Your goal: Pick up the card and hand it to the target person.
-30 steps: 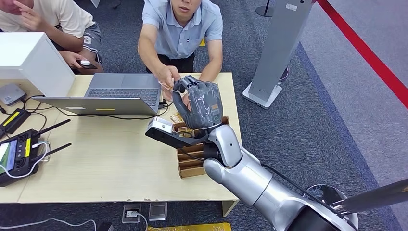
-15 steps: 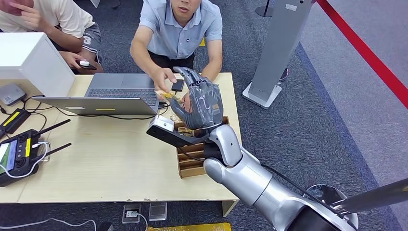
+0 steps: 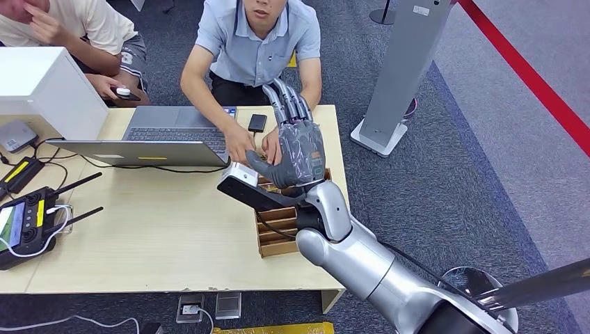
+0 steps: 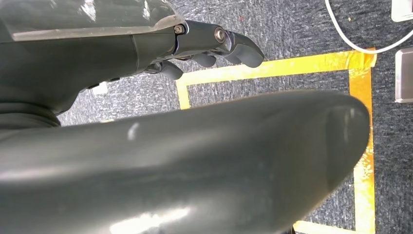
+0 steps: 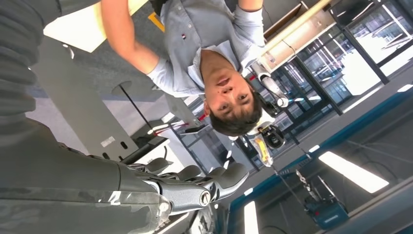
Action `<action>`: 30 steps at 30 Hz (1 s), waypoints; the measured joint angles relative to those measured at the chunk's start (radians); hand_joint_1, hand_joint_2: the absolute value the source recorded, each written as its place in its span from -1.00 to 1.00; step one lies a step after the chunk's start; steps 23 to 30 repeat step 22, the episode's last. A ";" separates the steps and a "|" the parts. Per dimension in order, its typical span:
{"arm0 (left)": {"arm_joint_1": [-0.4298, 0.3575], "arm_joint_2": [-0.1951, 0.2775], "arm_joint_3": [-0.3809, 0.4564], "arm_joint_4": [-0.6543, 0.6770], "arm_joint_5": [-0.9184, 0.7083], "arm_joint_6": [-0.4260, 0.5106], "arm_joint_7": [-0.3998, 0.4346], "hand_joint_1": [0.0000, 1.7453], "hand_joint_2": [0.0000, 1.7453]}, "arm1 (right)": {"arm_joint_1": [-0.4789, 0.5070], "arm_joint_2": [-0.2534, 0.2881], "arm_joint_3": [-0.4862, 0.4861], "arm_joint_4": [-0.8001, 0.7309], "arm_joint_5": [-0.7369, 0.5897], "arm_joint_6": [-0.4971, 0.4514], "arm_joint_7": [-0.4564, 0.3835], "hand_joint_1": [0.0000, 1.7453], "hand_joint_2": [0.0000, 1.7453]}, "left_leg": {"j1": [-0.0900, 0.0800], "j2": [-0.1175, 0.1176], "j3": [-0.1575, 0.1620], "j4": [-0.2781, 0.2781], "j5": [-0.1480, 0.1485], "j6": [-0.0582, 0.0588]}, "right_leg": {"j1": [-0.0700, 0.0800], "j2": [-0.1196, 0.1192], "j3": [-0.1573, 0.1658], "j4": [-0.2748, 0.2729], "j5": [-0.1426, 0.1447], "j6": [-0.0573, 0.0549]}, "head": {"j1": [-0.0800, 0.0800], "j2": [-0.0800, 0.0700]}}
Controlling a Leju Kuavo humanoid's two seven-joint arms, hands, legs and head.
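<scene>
Where the silver R arm comes up over the near edge of the worktop [image 3: 160,236], a cardboard slotted box [image 3: 273,233] is seen just under the wrist, w/ brown dividers showing on the near side of the R hand [image 3: 295,145]. That hand is held upright above the box's far end, fingers [image 3: 286,99] stretched straight and apart, thumb out to the side, nothing btwn them. In the right wrist view the same fingers [image 5: 204,185] are seen spread and bare.

The L hand [image 4: 122,58] is seen in the left wrist view hanging over grey carpet w/ a yellow tape outline [image 4: 272,73]; its fingers [image 4: 241,48] are loosely bent at the tips, well off the thumb, w/ nothing held.

Just beside the R hand's thumb, the person's hand [image 3: 241,145] is lowered to the worktop at the far end of the box. The card can't be made out for certain: whether it is under or in that hand cannot be told.

Slightly beyond the thumb a black phone [image 3: 257,122] is laid flat, and to the thumb side a grey laptop [image 3: 177,129] is open. Further off to that side a black controller [image 3: 24,223] w/ antennas is set near the worktop's end.

Beyond the R hand's fingertips the person in the blue shirt [image 3: 261,42] is seated, leaning in. A second person [image 3: 76,31] is seated further to the thumb side.
</scene>
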 joint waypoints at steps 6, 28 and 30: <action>0.000 0.000 0.000 0.000 0.000 0.000 0.000 -1.00 -1.00 | 0.010 -0.011 -0.004 -0.014 -0.008 0.000 0.013 -1.00 1.00 | 0.000 0.000 0.000 0.000 0.000 0.000 | 0.000 0.000 0.000 0.000 0.000 0.000 | 0.000 0.000; 0.018 0.007 0.002 0.000 0.035 0.010 0.000 -1.00 -1.00 | 0.195 -0.132 -0.031 -0.280 -0.851 0.233 -0.120 -1.00 1.00 | 0.000 0.000 0.000 0.000 0.000 0.000 | 0.000 0.000 0.000 -0.001 0.000 0.000 | 0.000 0.000; 0.018 0.007 0.002 0.000 0.035 0.010 0.000 -1.00 -1.00 | 0.195 -0.132 -0.031 -0.280 -0.851 0.233 -0.120 -1.00 1.00 | 0.000 0.000 0.000 0.000 0.000 0.000 | 0.000 0.000 0.000 -0.001 0.000 0.000 | 0.000 0.000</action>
